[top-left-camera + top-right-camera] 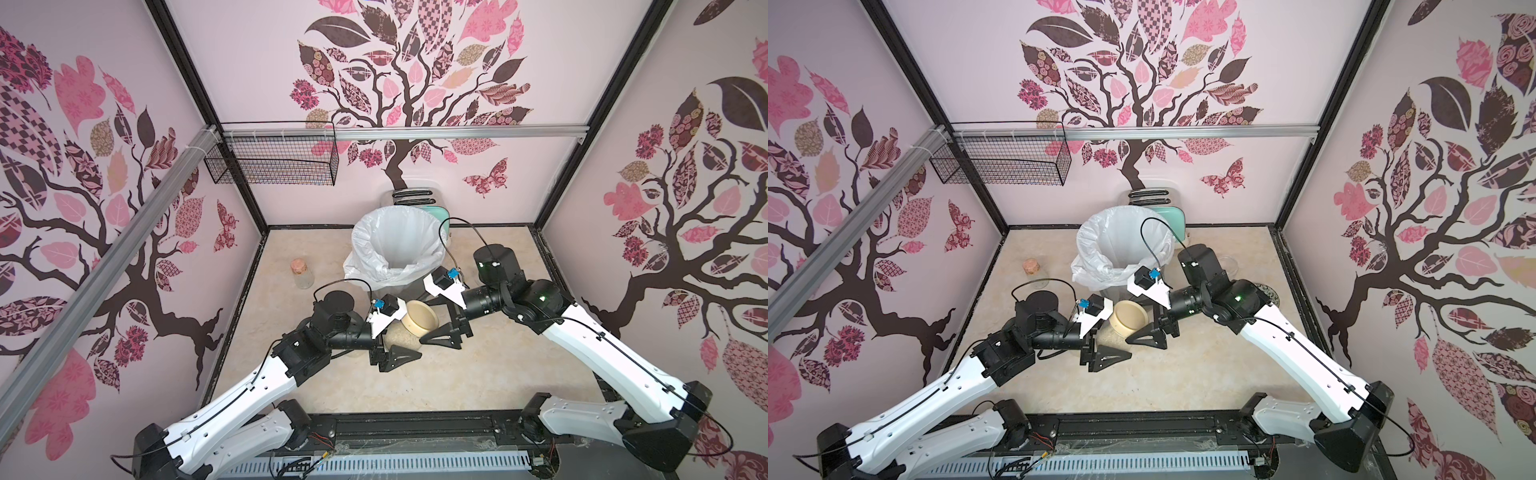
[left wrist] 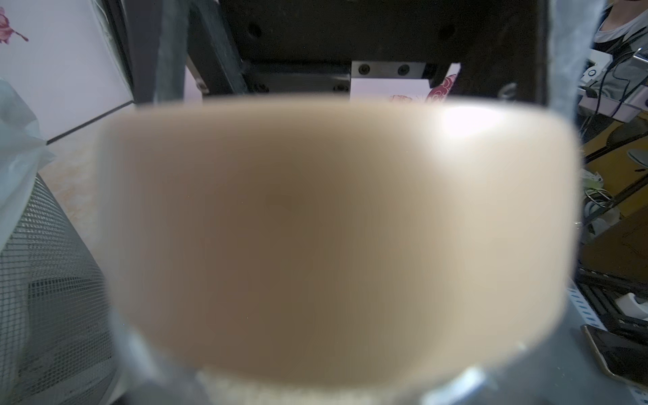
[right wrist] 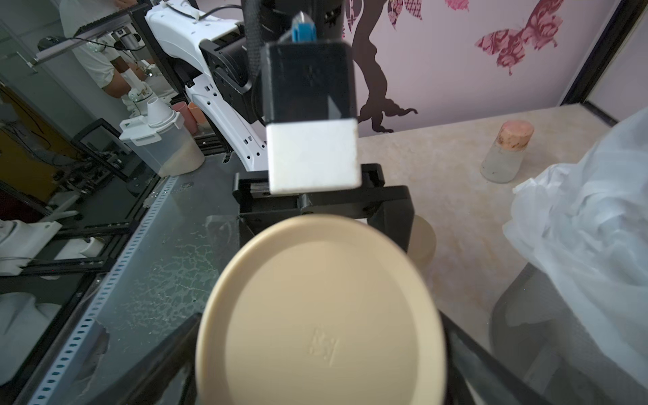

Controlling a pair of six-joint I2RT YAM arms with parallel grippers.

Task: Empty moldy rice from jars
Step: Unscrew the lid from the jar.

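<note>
Item: jar [image 1: 395, 332], moldy rice [image 1: 403, 343] inside, lid [image 1: 420, 320] on; held sideways by left gripper [image 1: 392, 349], frame centre. Right gripper [image 1: 434, 324] stood wide open astride lid. Emptying apparently pending.

Two arms [image 1: 249, 395] are seen, with white shells and black joints. Thin black cables [image 1: 623, 353] are clipped along them. Beside the bin [image 1: 365, 249], a small blue plug [image 1: 452, 273] is fitted on each wrist. Black three-cornered fingers [image 1: 444, 334] are carried at the tips.
</note>
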